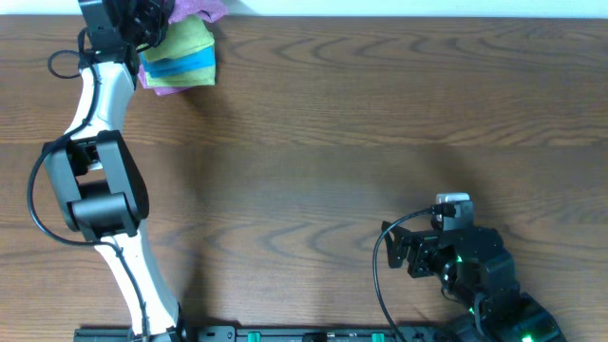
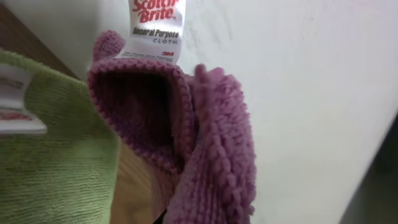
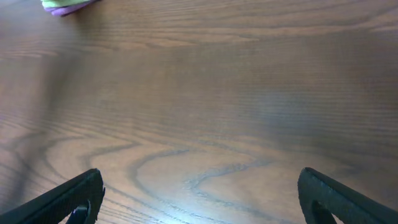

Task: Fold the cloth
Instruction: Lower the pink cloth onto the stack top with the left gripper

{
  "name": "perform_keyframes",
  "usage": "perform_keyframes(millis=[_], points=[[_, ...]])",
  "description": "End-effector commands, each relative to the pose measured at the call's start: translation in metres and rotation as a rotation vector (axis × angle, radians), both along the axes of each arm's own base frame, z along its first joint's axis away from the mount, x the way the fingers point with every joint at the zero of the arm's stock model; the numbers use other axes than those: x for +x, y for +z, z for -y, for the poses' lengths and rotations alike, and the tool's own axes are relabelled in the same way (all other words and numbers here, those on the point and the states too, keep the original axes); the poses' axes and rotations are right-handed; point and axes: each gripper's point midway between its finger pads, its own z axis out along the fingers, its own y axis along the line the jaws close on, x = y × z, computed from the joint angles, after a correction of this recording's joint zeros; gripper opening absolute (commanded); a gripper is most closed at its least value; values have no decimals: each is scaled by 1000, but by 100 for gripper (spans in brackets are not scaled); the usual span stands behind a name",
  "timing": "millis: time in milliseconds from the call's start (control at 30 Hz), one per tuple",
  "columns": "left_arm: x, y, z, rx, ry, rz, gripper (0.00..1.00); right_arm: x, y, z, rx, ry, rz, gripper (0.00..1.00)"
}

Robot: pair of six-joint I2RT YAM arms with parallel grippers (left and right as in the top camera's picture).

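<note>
Judging by how things lie, the folding is nearly done: no cloth is spread flat on the counter (image 1: 380, 142), and the purple cloth is being laid on the stack. The purple cloth (image 2: 211, 137), which I take to be the one to fold, is bunched at the far edge of the stack of cloths (image 1: 180, 62), its white label (image 2: 155, 25) standing up and its hem curled just beside the green cloth (image 2: 56, 155) that tops the stack. The left jaws are over that same edge of the stack; they are shut, and the way the fabric rises toward the camera suggests that they pinch a thin fold of the purple cloth. The right jaws are spread wide, their fingers (image 3: 68, 199) over bare wood and holding nothing, well apart from the stack, diagonally across the counter from it. What is left is little: laying the purple cloth down on top of the stack and letting go
</note>
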Motion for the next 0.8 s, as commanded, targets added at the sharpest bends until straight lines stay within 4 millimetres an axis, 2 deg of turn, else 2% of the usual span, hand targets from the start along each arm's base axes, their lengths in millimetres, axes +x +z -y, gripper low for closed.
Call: perform_keyframes(millis=[0, 133, 400, 767], points=[[4, 1, -7, 55, 11, 20, 6, 1, -2, 5, -1, -30, -1, 99], [1, -10, -8, 95, 6, -17, 6, 1, -2, 5, 0, -30, -1, 99], [-7, -34, -25, 178, 45, -103, 6, 1, -2, 5, 0, -30, -1, 99], [-17, -56, -38, 270, 77, -187, 6, 1, -2, 5, 0, -30, -1, 99]])
